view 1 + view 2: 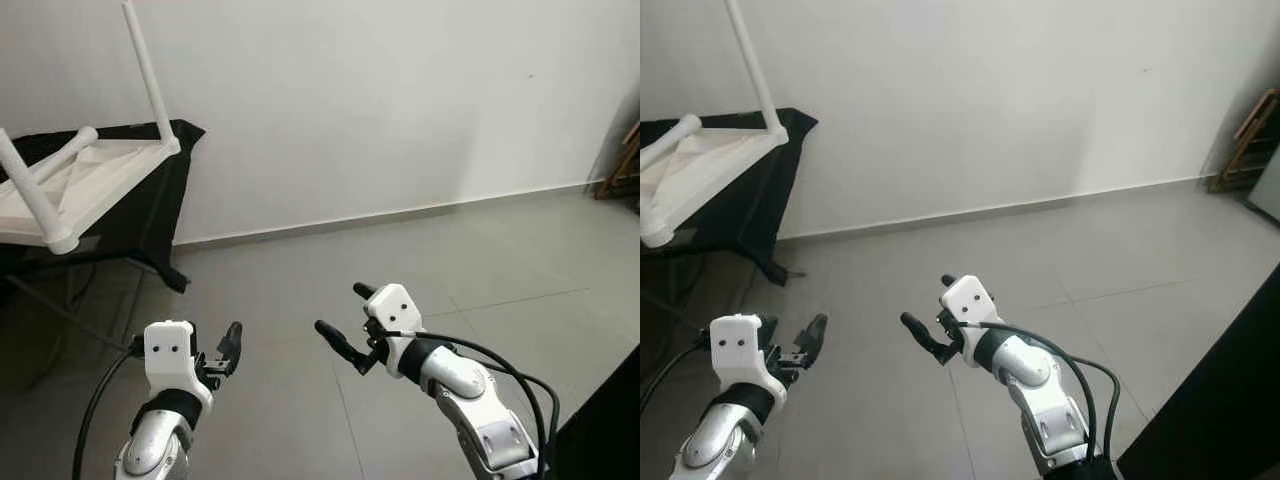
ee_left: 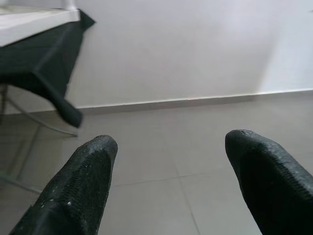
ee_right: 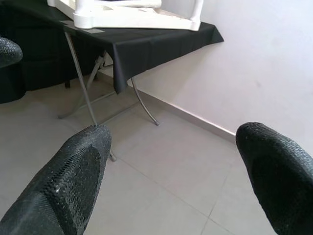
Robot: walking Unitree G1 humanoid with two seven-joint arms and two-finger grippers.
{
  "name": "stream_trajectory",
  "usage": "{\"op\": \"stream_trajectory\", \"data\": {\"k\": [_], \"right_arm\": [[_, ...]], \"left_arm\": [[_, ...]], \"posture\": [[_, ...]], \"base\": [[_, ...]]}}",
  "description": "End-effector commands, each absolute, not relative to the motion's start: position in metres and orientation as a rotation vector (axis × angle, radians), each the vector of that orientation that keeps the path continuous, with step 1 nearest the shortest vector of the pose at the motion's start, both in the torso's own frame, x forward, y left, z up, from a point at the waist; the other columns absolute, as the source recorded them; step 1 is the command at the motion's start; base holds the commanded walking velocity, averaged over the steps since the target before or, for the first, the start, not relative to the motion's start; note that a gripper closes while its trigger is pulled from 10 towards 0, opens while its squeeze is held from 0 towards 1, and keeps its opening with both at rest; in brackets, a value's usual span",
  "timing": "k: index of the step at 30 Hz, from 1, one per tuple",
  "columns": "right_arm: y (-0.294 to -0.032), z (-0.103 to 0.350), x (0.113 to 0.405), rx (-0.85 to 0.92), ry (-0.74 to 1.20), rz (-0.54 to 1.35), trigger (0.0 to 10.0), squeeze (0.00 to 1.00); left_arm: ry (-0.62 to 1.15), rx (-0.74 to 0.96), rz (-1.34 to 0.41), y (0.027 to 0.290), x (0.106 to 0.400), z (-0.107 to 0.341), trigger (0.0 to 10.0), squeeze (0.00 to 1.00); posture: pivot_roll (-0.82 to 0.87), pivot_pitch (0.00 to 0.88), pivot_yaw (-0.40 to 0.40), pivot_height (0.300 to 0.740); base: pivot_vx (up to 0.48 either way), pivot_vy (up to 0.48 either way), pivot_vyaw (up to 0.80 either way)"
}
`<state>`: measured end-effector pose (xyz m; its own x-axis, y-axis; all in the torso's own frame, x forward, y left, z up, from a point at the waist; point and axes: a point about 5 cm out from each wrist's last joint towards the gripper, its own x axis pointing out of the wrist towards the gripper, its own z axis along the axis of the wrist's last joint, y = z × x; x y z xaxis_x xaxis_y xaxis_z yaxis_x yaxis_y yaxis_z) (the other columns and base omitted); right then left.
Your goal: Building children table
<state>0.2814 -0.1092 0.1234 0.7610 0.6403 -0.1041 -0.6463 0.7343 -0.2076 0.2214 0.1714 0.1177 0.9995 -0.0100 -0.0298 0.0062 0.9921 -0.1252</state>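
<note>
Looking down from the head camera, I see the white children's table (image 1: 75,185) at the upper left of the frame, turned upside down on a folding table (image 1: 150,215) draped in black cloth. Three of its white legs (image 1: 148,70) are visible: one stands up at the far corner and runs out past the top edge, one rises at the near corner, and a shorter one shows further left. The underside with its ribs faces upward.

My left gripper (image 1: 228,352) sits at the lower left of the frame, held over bare grey floor tiles (image 1: 300,290). Its wrist view shows two black fingertips (image 2: 88,171) spread wide with nothing between them. My right gripper (image 1: 350,320) is at the lower centre, turned towards the left side of the frame; its fingers (image 3: 78,171) are likewise parted wide and hold nothing, and its wrist view shows the draped stand and the inverted table (image 3: 122,12) beyond them.

Both grippers are well apart from the children's table. A white wall (image 1: 400,100) closes the scene, meeting the floor along a pale skirting line, and a wooden frame (image 1: 622,165) leans at the far right edge.
</note>
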Motion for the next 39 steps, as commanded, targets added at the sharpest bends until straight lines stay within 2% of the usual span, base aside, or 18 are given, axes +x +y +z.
{"op": "stream_trajectory", "data": {"k": [1,39], "right_arm": [[-0.1048,0.1228,0.2824,-0.228,0.025,0.723,10.0,0.00],[-0.1047,0.1219,0.2824,-0.221,0.028,0.729,10.0,0.00]], "left_arm": [[0.029,-0.119,-0.001,0.1743,0.2209,0.1165,10.0,0.00],[0.038,-0.120,-0.016,0.1726,0.2217,0.1142,10.0,0.00]], "posture": [[-0.03,0.000,0.016,0.740],[-0.04,0.000,0.016,0.740]], "base": [[0.304,0.000,0.00],[0.338,0.000,0.00]]}}
